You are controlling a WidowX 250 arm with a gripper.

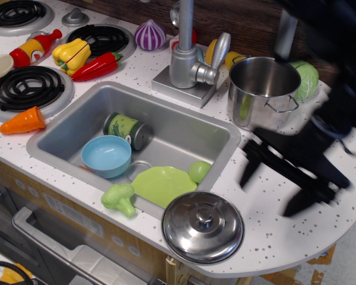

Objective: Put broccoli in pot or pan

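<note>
Broccoli lies on the sink's front rim, floret head to the left and stalk pointing right, touching the green plate. The gripper hangs well to its right over the counter, motion-blurred, fingers spread apart and holding nothing. The pot stands behind it.
</note>
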